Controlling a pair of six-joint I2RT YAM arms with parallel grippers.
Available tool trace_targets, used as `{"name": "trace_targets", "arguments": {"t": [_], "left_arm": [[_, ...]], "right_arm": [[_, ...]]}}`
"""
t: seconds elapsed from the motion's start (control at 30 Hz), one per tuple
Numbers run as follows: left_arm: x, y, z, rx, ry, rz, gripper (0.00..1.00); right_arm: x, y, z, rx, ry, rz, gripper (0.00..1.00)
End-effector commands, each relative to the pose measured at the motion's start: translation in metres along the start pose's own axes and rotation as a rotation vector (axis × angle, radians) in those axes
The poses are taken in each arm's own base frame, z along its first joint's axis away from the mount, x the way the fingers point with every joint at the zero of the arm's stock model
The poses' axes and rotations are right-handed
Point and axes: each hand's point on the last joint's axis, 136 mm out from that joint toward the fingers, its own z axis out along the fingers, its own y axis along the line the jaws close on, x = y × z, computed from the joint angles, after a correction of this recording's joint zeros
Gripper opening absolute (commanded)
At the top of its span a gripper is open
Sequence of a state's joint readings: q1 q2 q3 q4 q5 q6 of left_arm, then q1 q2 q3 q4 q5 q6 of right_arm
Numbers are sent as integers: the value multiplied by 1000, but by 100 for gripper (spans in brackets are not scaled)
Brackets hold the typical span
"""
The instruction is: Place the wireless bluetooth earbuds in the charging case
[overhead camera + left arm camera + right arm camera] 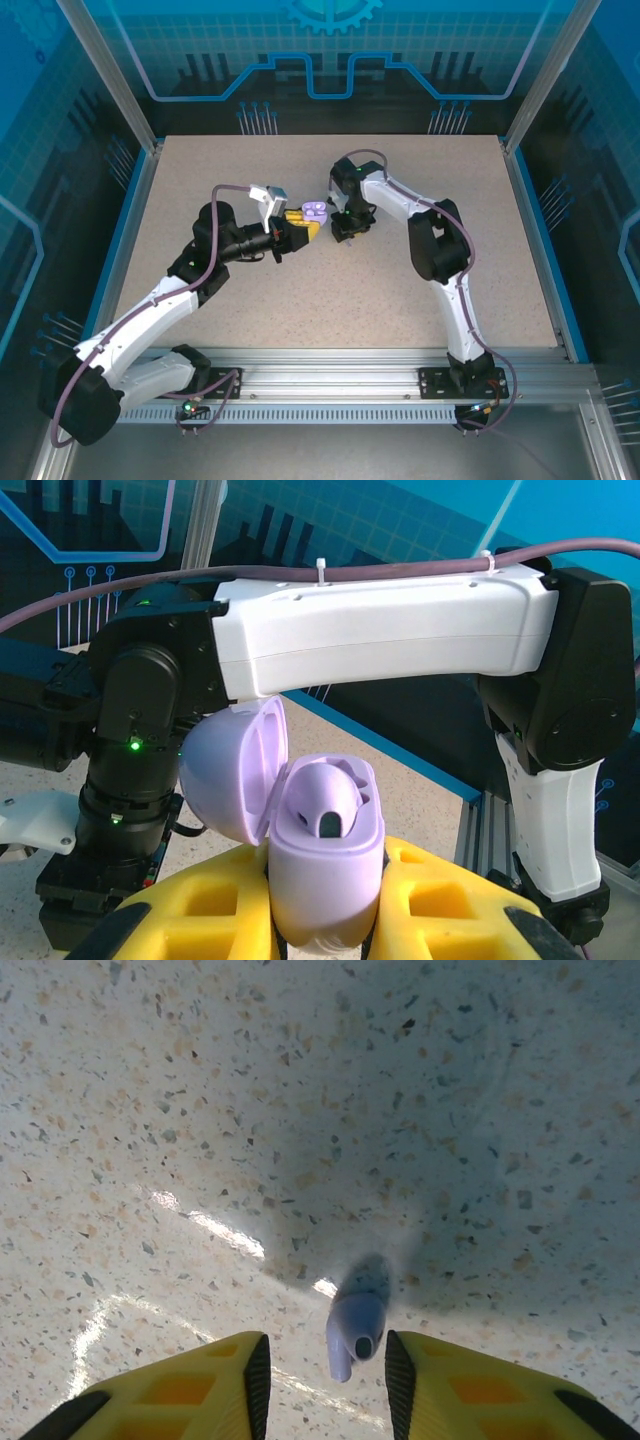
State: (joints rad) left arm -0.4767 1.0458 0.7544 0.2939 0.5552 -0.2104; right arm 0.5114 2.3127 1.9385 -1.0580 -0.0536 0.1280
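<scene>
My left gripper is shut on the pale lilac charging case, holding it upright with its lid swung open to the left. One lilac earbud sits in a socket of the case. From above, the case hangs over the middle of the table between both grippers. My right gripper points down at the table, open. A second lilac earbud lies on the table between its yellow fingers, close to the right pad, with a gap to the left one.
The right arm's white link crosses just behind the case in the left wrist view. The speckled tabletop is bounded by blue edges and an aluminium rail at the near side.
</scene>
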Motion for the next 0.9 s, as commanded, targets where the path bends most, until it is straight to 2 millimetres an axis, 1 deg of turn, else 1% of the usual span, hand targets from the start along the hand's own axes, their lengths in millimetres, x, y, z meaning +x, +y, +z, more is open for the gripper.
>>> {"name": "trace_targets", "arguments": {"t": [0.0,0.47,0.67,0.87], "left_arm": [[-5,-5,-4,20,-19,7,0],[-5,-4,-4,17,-21,10,0],[-4,-4,-4,16,-18,11,0],[-4,-4,-4,16,-19,15,0]], "right_arm": [[5,3,9,21,55,-25,38],[10,-3,22,88,120,-44,36],[8,-2,25,104,128,-54,36],[9,-2,31,117,137,-55,31]]}}
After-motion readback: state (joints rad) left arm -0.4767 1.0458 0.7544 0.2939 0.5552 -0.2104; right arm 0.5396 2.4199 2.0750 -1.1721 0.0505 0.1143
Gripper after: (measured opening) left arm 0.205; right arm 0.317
